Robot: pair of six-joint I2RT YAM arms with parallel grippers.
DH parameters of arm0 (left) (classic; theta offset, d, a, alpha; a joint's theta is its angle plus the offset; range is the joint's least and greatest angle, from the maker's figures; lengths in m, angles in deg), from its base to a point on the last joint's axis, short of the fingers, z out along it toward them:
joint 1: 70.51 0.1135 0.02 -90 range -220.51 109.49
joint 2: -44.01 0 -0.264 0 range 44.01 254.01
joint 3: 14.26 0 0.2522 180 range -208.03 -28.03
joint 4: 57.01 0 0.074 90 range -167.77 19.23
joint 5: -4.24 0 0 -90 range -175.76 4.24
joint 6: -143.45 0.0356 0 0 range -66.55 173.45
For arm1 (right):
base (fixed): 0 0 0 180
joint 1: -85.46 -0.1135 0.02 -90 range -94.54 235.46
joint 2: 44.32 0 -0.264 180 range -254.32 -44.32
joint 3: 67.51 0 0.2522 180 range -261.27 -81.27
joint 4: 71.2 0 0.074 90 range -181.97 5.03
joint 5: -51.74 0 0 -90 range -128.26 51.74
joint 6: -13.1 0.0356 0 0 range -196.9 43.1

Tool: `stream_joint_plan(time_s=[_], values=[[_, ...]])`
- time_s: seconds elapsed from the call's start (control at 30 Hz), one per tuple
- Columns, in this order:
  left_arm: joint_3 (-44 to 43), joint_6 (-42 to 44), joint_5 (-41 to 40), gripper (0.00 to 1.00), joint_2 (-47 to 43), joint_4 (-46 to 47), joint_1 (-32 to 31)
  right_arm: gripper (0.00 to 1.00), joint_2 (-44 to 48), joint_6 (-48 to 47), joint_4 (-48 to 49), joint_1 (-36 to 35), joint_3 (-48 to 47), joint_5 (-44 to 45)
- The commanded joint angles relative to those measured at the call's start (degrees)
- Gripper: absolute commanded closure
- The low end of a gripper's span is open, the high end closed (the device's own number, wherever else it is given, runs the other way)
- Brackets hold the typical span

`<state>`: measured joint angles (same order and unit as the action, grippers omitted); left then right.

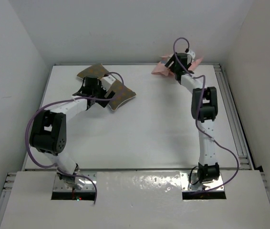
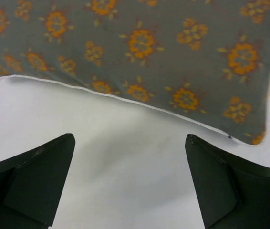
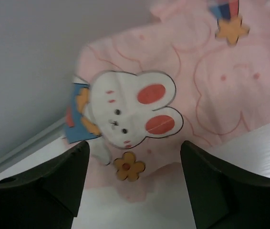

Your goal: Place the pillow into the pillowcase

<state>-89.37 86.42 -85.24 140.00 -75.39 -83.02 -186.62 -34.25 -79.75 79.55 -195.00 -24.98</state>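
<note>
**Top view.** My left tool (image 1: 93,88) hangs over the pillow (image 1: 122,95), an olive-brown cushion at the far left of the tabletop (image 1: 140,133). My arm covers its middle, but all four corners show. My right tool (image 1: 180,62) sits at the far right edge over the pillowcase (image 1: 161,69), a pink crumple largely hidden by the wrist.

**Left wrist view.** The pillow (image 2: 140,52) is grey-olive with orange flower motifs and a pale piped edge, and the frame's top cuts it off. The left tool (image 2: 130,143) has its jaws wide, with only bare tabletop (image 2: 125,186) between them.

**Right wrist view.** The pillowcase (image 3: 211,90) is pale pink with outlined rabbits, one white rabbit, orange flowers and a blue patch, and it lies by the wall (image 3: 30,71). The right tool (image 3: 135,148) has its jaws apart above the cloth. I cannot tell whether they touch it.
</note>
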Motion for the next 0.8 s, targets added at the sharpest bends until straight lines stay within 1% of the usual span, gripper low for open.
stream_joint_plan(time_s=[0.0,0.03,0.1,0.13,0.17,0.2,0.23,0.27,0.33,0.37,0.4,0.43,0.47,0.5,0.53,0.57,0.6,0.63,0.7,0.73,0.77], values=[[-5.2,-1.6,-3.0,0.0,-1.5,2.1,0.6,0.26,-7.2,12.3,7.1,-0.8,-9.8,6.1],[-5.7,-1.9,-2.5,0.0,-1.2,2.2,0.6,0.3,-9.5,15.8,7.5,-0.9,-11.8,6.2],[-6.2,-2.0,-1.2,0.0,-0.6,2.2,0.8,0.32,-14.1,18.7,9.6,-1.6,-14.8,7.0],[-6.3,-1.7,-0.9,0.0,-0.3,2.2,0.8,0.36,-15.0,21.3,11.1,-1.7,-14.5,7.3],[-6.4,-1.4,-0.8,0.0,0.0,2.2,0.9,0.42,-15.5,22.2,13.7,-2.3,-13.5,7.4],[-6.2,-1.3,-0.8,0.0,0.6,2.6,1.1,0.53,-16.2,22.8,14.8,-2.3,-13.1,7.1],[-6.0,-1.1,-0.8,0.0,1.0,2.8,1.1,0.82,-16.3,22.2,15.2,-2.6,-12.8,7.1],[-6.1,-1.1,-1.0,0.0,1.2,3.0,1.3,0.98,-15.8,21.3,15.4,-3.0,-11.7,6.6],[-6.7,-1.6,-0.9,0.0,1.7,3.0,1.5,1.0,-10.3,15.8,16.7,-3.1,-7.1,5.5],[-6.8,-1.9,-0.8,0.0,1.3,3.6,2.0,1.0,-7.4,12.8,22.0,-3.4,0.5,3.0],[-6.9,-2.3,-0.9,0.01,1.2,3.6,2.1,1.0,-0.4,6.5,25.0,-3.5,4.5,1.7],[-7.1,-2.3,1.3,0.01,1.0,5.6,2.4,1.0,3.5,3.0,29.5,-3.8,8.6,0.1],[-7.3,-2.2,2.4,0.01,1.0,5.2,2.6,1.0,7.5,-3.3,30.8,-4.2,16.4,-3.0],[-7.9,-0.6,3.7,0.01,1.2,4.7,2.7,1.0,11.7,-5.8,31.8,-4.5,20.2,-3.9],[-8.0,-0.4,5.5,0.01,1.4,2.6,2.8,1.0,20.3,-8.2,33.7,-5.0,24.5,-4.2],[-8.0,-0.3,5.7,0.02,1.4,2.3,2.8,1.0,24.4,-11.4,34.4,-5.2,33.1,-4.5],[-7.7,-1.5,6.3,0.02,1.3,2.3,2.8,1.0,28.7,-12.4,35.1,-5.1,37.2,-4.8],[-7.6,-2.4,7.4,0.02,1.0,2.5,2.9,1.0,37.2,-13.8,35.1,-4.9,44.8,-5.1],[-6.7,-4.0,9.1,0.0,-0.4,2.9,2.8,1.0,45.2,-18.8,32.2,-4.9,50.6,-5.3],[-6.3,-4.1,11.2,0.0,-1.0,3.5,2.3,1.0,52.2,-21.2,26.9,-5.2,54.1,-5.2],[-5.9,-3.7,12.3,0.0,-2.5,3.6,1.9,1.0,55.3,-25.6,23.5,-5.8,55.1,-4.9]])
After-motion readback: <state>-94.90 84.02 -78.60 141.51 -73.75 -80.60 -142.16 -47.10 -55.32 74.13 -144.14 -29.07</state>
